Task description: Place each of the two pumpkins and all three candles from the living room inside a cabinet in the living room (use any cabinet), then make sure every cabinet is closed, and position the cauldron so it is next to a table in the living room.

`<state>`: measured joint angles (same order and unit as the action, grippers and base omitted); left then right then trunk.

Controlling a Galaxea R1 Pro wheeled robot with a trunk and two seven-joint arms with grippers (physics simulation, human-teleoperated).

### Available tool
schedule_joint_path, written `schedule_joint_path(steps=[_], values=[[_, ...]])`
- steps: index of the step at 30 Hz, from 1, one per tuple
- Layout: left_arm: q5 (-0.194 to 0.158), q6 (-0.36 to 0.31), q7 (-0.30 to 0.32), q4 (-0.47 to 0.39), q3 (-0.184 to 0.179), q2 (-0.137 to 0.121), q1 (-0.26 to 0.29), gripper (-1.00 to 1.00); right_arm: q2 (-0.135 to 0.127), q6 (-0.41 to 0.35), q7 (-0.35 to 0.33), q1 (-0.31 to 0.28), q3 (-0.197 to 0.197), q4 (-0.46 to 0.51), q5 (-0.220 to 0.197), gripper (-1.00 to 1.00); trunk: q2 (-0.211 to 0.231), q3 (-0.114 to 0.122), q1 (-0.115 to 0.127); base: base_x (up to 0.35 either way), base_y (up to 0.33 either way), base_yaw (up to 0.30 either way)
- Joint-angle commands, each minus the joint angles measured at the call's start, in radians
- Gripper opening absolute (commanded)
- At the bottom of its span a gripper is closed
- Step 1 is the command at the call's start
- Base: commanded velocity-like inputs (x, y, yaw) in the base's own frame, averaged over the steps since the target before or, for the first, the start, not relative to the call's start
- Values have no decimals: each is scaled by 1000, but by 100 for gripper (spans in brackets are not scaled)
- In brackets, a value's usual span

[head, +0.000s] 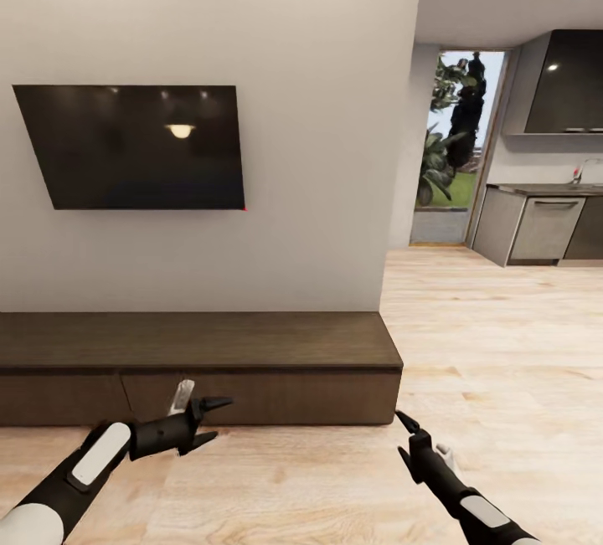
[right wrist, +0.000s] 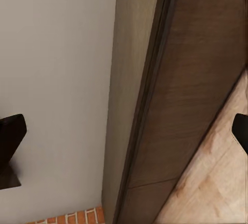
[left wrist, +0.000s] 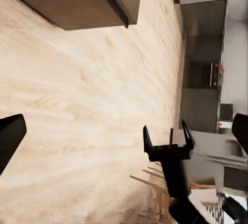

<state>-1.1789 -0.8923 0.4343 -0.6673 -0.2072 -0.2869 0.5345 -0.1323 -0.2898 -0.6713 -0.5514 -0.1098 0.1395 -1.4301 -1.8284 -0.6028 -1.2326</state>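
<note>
Cabinet [head: 201, 369], long dark-brown unit under the wall TV [head: 138, 147], sits closed just ahead of both arms; left gripper [head: 213, 421] and right gripper [head: 404, 436] both spread wide, holding nothing. Likely next: hook a drawer front's edge squarely and pull straight out. Left wrist view adds the grey kitchen units [left wrist: 201, 74]; right wrist view shows the drawer seams [right wrist: 155, 180] close up.

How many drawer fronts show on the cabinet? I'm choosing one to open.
2 drawer fronts on the cabinet: one at the left end, one wide front right of the seam. More may lie beyond the picture's left edge.
</note>
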Motion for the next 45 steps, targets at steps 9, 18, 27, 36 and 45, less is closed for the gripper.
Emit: schedule_joint_path(steps=[9, 18, 27, 36, 45], values=[[-7, -108, 252, -304, -234, -14, -29, 100, -6, -7, 62, -1, -9, 7, -10, 100, -1, -1, 0, 0, 0, 0], [-69, -109, 495, -344, -351, -38, -67, 100, -6, -15, 54, -1, -19, 11, -10, 100, -1, -1, 0, 33, 0, 0], [-89, -109, 615, -343, -332, -121, -88, 100, -6, -12, 11, -1, -23, 12, -6, 100, -1, -1, 0, 84, 0, 0], [-93, -108, 631, -336, -325, -127, -88, 100, 1, 13, 16, -1, -12, 12, -8, 100, -1, -1, 0, 153, 0, 0], [-92, -108, 631, -336, -325, -127, -88, 100, 2, 102, -53, -1, -8, 12, -19, 100, -1, -1, 0, 156, 0, 0]])
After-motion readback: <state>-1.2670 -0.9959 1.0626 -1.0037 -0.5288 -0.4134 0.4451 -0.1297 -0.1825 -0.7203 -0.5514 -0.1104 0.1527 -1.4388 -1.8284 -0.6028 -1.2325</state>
